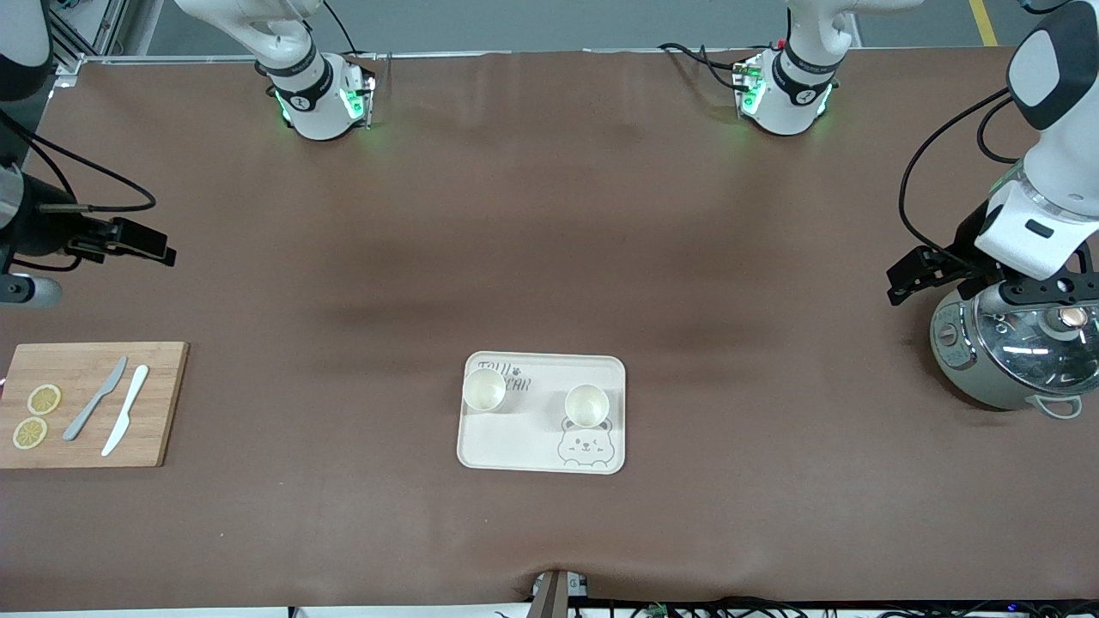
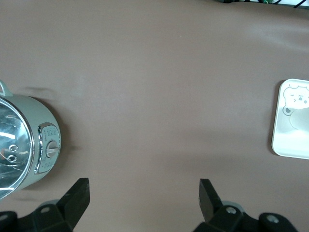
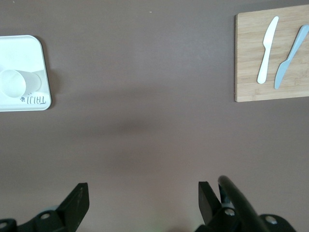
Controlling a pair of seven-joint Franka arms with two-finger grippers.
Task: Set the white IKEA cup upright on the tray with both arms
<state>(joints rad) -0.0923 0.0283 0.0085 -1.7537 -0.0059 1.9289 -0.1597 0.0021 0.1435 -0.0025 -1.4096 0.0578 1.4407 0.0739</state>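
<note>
Both cups stand upright on the tray point(image 1: 543, 446): cup 1 point(image 1: 484, 389) at the corner by the lettering, toward the right arm's end; cup 2 point(image 1: 587, 406) just above the bear drawing, toward the left arm's end. Judged from this layout, the placement appears complete.

Gripper status:
- Left gripper point(image 2: 144, 200): over the table beside the cooker point(image 1: 1013, 348), at the left arm's end. Fingers spread wide, holding nothing.
- Right gripper point(image 3: 143, 202): over bare table, between the tray and the board point(image 1: 86, 403). Fingers spread wide, holding nothing.

Risks from here:
- The left gripper hangs higher than the cooker; a careless move down and sideways could strike its glass lid.
- A low sweep by either arm across the centre could tip a cup or shift the tray.
- Cup 1 sits near the tray rim; a nudge could push it off.

Count:
- 2 arms, 2 grippers
- 2 cups, 1 tray
- 1 cooker
- 1 board, carrying 2 knives point(image 1: 112, 408) and 2 lemon slices point(image 1: 36, 416)
</note>
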